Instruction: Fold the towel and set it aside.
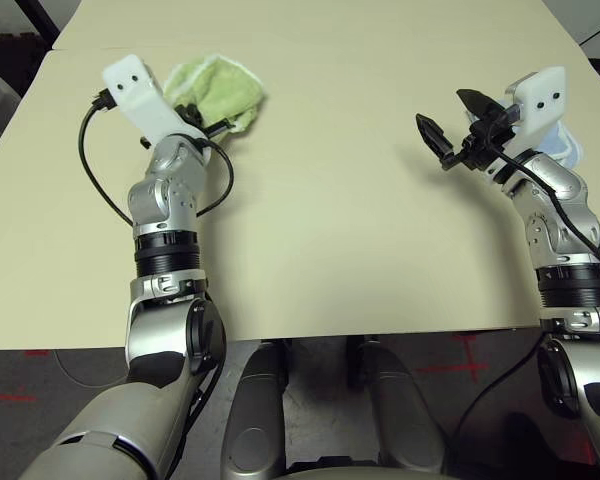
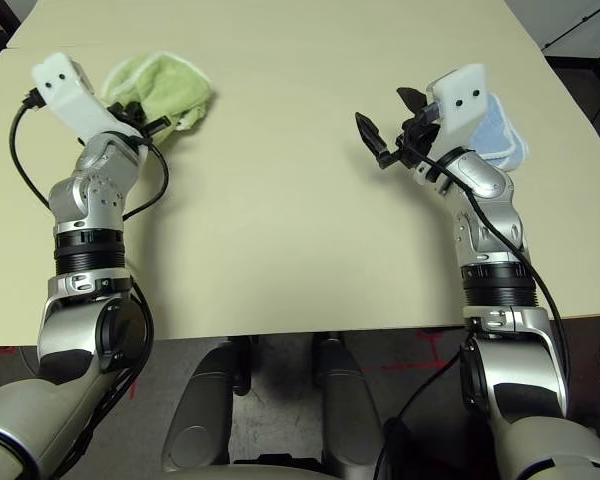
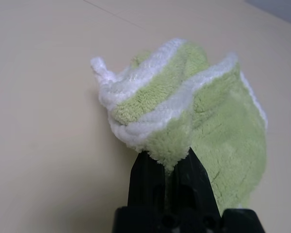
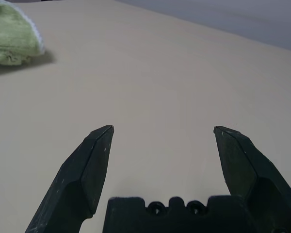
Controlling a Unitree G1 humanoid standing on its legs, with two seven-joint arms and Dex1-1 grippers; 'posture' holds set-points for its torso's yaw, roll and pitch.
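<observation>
Head views, bench: a plain beige bench (image 1: 330, 230) spreads out below the two silver forearms.
Head views, towel: the light green towel (image 1: 220, 90) with white edging lies bunched in a crumpled heap at the far left of the bench, just ahead of the left arm.
Head views, left gripper: the left gripper (image 1: 202, 120) reaches into the near edge of the towel; its black fingers are mostly hidden under the white wrist housing and the cloth.
Head views, right gripper: the right gripper (image 2: 388, 125) hovers over bare bench on the right side, well apart from the towel, its two black fingers spread wide with nothing between them.
Head views, blue cloth: a small light blue cloth (image 2: 498, 130) lies on the bench behind the right wrist, partly covered by it.
Left wrist view, left gripper: the left gripper's fingers (image 3: 148, 177) are drawn together, pinching a fold of the towel's green pile near its white-stitched edge.
Left wrist view, towel: the cloth rises in rumpled folds past the fingertips, with a small white loop (image 3: 103, 70) sticking out at one corner.
Right wrist view, right gripper: the two fingers stand far apart over bare bench.
Right wrist view, towel: a corner of the green towel shows at the far side of the bench, away from this gripper.
</observation>
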